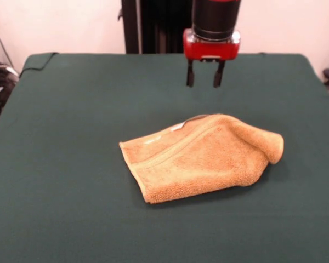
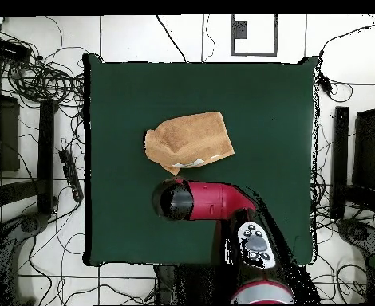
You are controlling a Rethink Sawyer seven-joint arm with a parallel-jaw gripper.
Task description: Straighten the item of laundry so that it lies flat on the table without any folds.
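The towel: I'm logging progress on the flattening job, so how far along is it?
Nothing looks done yet: the towel lies doubled over on the green table, with a rolled bulge at one end. The hand hangs open above the table just beyond the towel, holding nothing. The whole job is left: gripping an edge, unfolding the layers and spreading the towel flat.

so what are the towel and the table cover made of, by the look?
Towel: looks like cotton terry, orange-tan, with a fuzzy looped pile and one flat woven band showing; soft, since it slumps in rounded folds. Table: dark green cloth cover, matte and smooth, probably felt or a tight weave; it drapes over the corners.
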